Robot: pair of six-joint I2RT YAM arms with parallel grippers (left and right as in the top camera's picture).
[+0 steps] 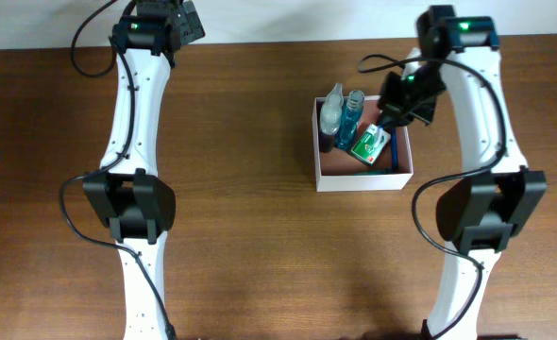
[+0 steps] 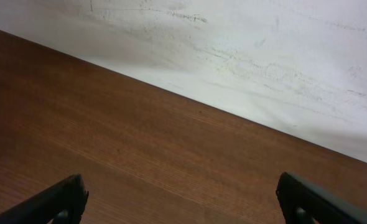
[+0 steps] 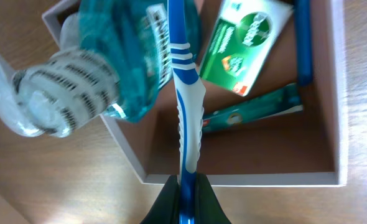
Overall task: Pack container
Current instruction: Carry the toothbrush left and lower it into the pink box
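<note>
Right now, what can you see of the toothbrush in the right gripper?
The toothbrush is glossy plastic, blue with a white grip ribbed in blue. One end is pinched in the shut right gripper. The rest runs out over the white wall of the container, crossing in front of the teal mouthwash bottle. Whether they touch is unclear. Its far end is out of frame.
</note>
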